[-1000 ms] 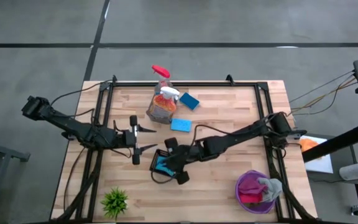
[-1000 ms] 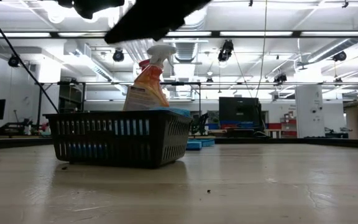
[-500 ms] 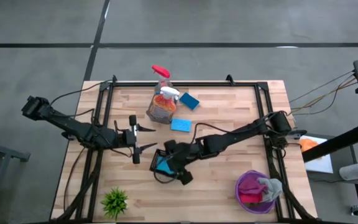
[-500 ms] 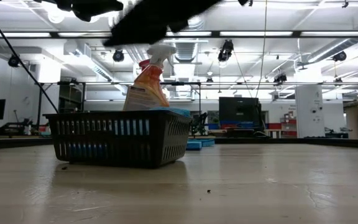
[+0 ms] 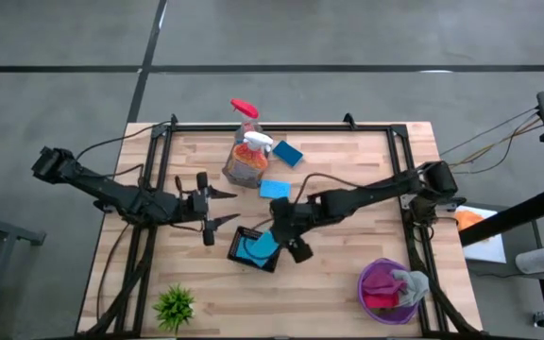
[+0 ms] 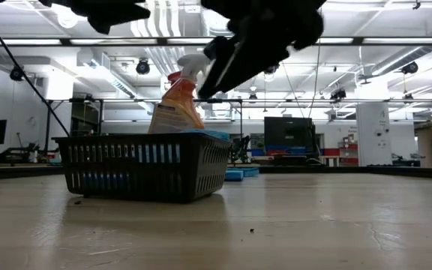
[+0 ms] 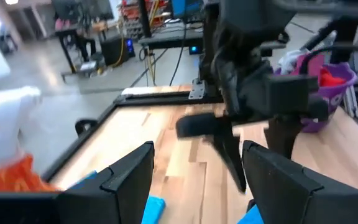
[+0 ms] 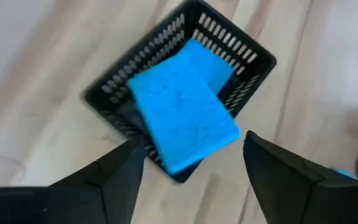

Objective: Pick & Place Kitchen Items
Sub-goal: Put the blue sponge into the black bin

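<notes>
Item: black mesh basket [image 5: 254, 249], near the front middle of the worktop [image 5: 348, 170], with blue sponges inside; the top blue sponge [image 8: 184, 112] lies askew, one corner riding over the basket rim. Right gripper [image 5: 288, 236]: above the basket's right edge, jaws apart and empty, as the right wrist view shows the sponge lying free between and beyond the two dark fingers. Left gripper [image 5: 217, 207]: waiting just left of the basket, jaws part open, holding nothing. Further stock on the worktop: a second sponge [image 5: 275, 189] near the middle, a third sponge [image 5: 288, 152] toward the back, an orange spray bottle [image 5: 246, 161] with white trigger, a clear spray bottle [image 5: 245, 113] with red trigger at the back edge, and a purple bowl [image 5: 371, 286] of cloths at the front right corner. A small green plant [image 5: 175, 304] stands at the front left. Step in hand, as judged: release of a sponge into the basket appears complete; to do it well, the right arm should lift straight up clear of the rim before travelling, so as not to drag the overhanging sponge out or tip the light basket, then approach the next flat sponge from above with the jaws across its short side. Markings: the orange bottle carries a label, too small to read; no other writing is legible.
</notes>
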`<action>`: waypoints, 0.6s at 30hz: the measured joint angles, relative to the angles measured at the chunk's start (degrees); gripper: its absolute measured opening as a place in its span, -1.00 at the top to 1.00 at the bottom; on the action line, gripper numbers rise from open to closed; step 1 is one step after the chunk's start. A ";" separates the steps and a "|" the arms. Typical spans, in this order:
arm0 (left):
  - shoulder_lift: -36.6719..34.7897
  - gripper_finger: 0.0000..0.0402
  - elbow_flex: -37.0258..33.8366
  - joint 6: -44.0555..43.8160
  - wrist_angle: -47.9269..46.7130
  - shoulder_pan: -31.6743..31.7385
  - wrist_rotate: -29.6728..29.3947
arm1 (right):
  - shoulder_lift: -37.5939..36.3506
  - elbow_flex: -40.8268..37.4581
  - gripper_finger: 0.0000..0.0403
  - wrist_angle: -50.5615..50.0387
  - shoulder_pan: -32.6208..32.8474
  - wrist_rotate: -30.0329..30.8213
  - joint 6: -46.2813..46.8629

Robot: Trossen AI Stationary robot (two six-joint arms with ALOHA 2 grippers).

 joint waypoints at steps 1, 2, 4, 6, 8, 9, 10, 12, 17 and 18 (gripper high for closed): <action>0.21 -0.22 0.00 -2.04 -0.30 0.53 0.28 | -1.08 -0.79 -0.29 0.03 -0.08 -1.33 0.67; 0.44 -0.22 0.00 -3.85 -0.74 1.04 0.42 | -2.58 -2.06 -0.28 1.42 -0.17 -2.70 1.09; 1.53 -0.22 0.00 -7.16 -1.65 2.07 0.49 | -5.64 -6.25 -0.27 8.07 -0.14 -5.68 2.19; 3.28 -0.22 -0.02 -9.06 -2.51 2.75 0.59 | -9.46 -12.36 -0.26 20.18 -0.16 -7.55 2.94; 5.21 -0.22 -0.02 -9.39 -2.41 3.11 0.71 | -13.68 -19.56 -0.26 34.95 -0.31 -7.55 3.10; 6.20 -0.22 -0.02 -9.44 -2.44 3.22 1.03 | -15.78 -23.20 -0.26 41.73 -0.51 -7.52 3.12; 7.29 -0.22 0.03 -10.01 -1.67 3.54 1.51 | -18.00 -26.51 -0.26 47.51 -0.68 -7.46 3.13; 8.99 -0.22 0.30 -12.25 -1.80 3.92 3.43 | -22.68 -32.18 -0.26 54.98 -1.07 -7.36 3.37; 14.19 -0.22 0.71 -22.05 -1.17 4.22 10.19 | -34.40 -40.90 -0.26 55.99 -1.39 -5.74 4.57; 15.52 -0.22 0.74 -24.17 -0.58 4.22 11.68 | -36.43 -42.23 -0.26 54.95 -1.39 -5.70 5.05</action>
